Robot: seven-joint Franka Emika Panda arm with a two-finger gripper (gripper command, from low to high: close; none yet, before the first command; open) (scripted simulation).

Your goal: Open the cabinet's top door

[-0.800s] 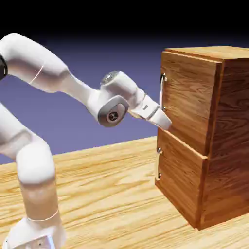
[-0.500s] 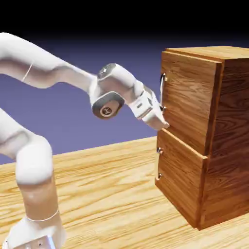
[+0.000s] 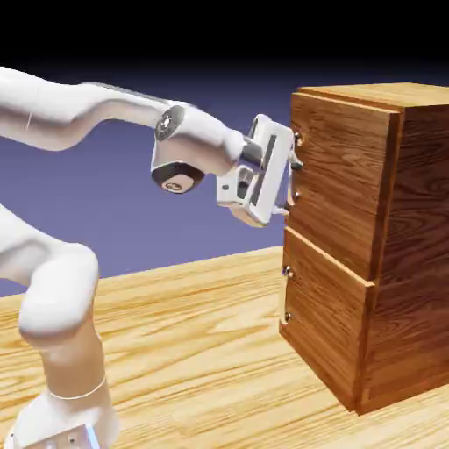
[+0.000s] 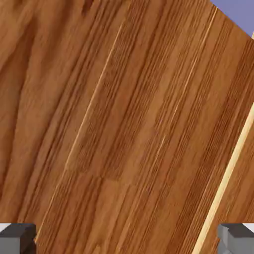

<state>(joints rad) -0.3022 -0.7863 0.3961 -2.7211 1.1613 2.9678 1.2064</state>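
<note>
1. Gripper (image 3: 292, 180) jaws wide apart, as far as they go; in the hand view both grey fingertips (image 4: 17, 237) sit at the bottom corners with only wood grain between them, nothing held.
2. Hand is level, pointing at the top door (image 3: 338, 180), which is right ahead of the fingers and shut flush with the cabinet front.
3. Silver handle (image 3: 294, 163) sits just at the fingertips, mostly hidden behind the hand in the exterior view; only its mounts peek out. Cannot tell if the fingers touch it or the door.
4. Hand view is filled by the door's wood, tilted grain, with a pale diagonal line on the right and a sliver of blue backdrop at the top right corner.
5. Lower panel (image 3: 324, 320) is below the hand, well apart, also shut.
6. Cabinet (image 3: 399, 263) stands on the table (image 3: 193, 351), beyond the hand.
</note>
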